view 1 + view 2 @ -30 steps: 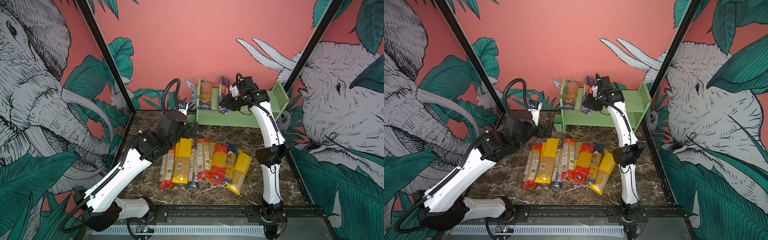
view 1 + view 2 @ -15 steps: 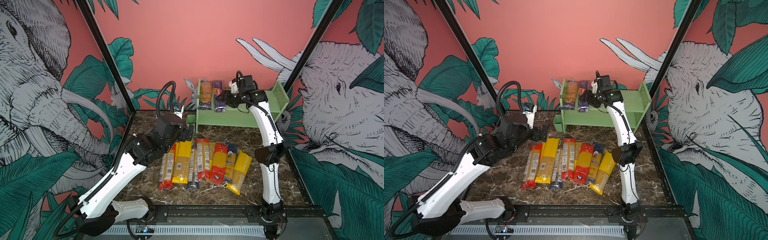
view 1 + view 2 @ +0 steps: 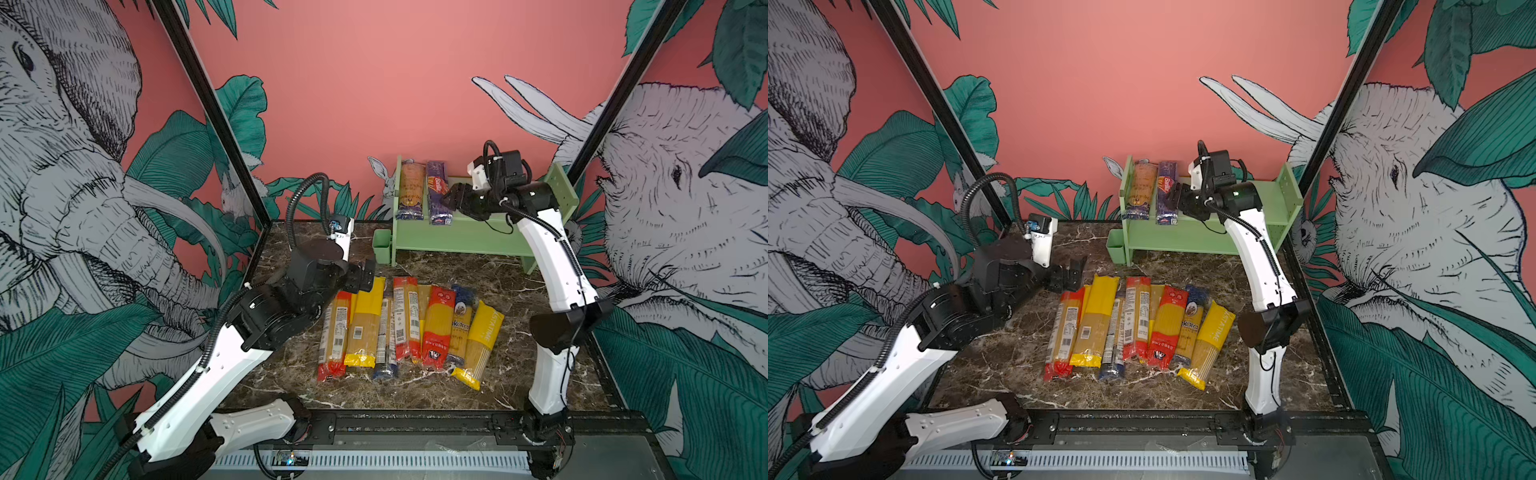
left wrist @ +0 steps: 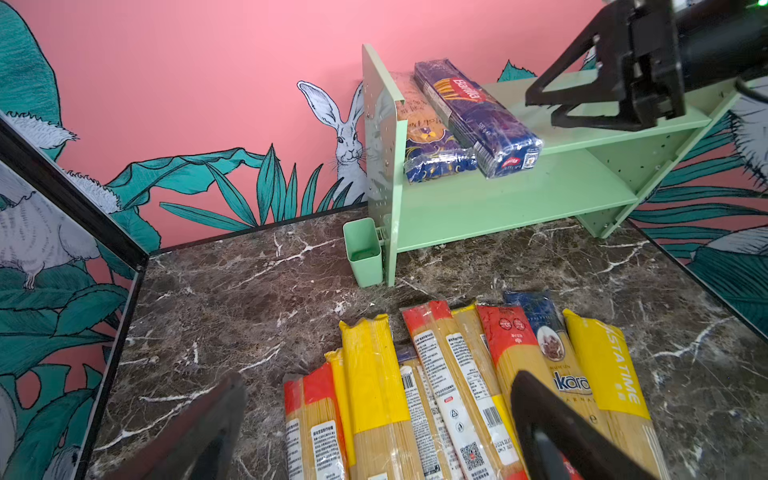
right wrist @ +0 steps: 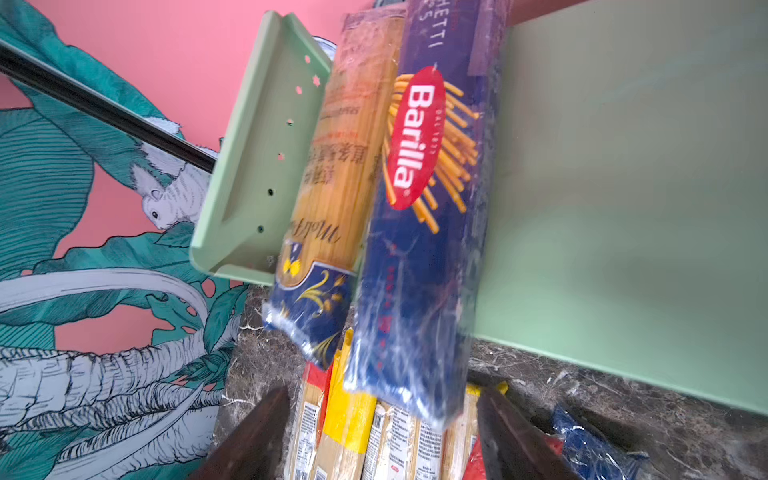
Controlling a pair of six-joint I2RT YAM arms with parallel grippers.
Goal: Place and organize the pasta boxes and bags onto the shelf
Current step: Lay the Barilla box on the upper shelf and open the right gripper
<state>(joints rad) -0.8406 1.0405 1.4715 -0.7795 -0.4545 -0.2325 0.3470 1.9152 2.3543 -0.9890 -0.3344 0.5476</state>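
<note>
**Right gripper** (image 3: pixel 451 197): jaws spread, nothing held. It is level with the top tier of the shelf (image 3: pixel 469 239), with its fingertips just beside the Barilla box (image 3: pixel 438 195). Whether they touch the box cannot be told. In the right wrist view the box (image 5: pixel 424 208) shows beyond the two fingers (image 5: pixel 253 432) and lies on the tier, not in a grip.

**Barilla box:** flat on the top tier, long axis front to back, front end overhanging the tier edge. Directly beside it, against the left side panel, lies a clear bag (image 3: pixel 410 191) with a blue end, also overhanging.

**Left gripper** (image 3: pixel 363 278): jaws spread wide, empty. It is high over the table (image 3: pixel 519 291).

**Packs:** side by side in one row on the table in front of the shelf, partly overlapping. Their ends are red, yellow or blue.

**Cup** (image 3: pixel 381 246): on the outer face of the shelf's left panel, at table level.
</note>
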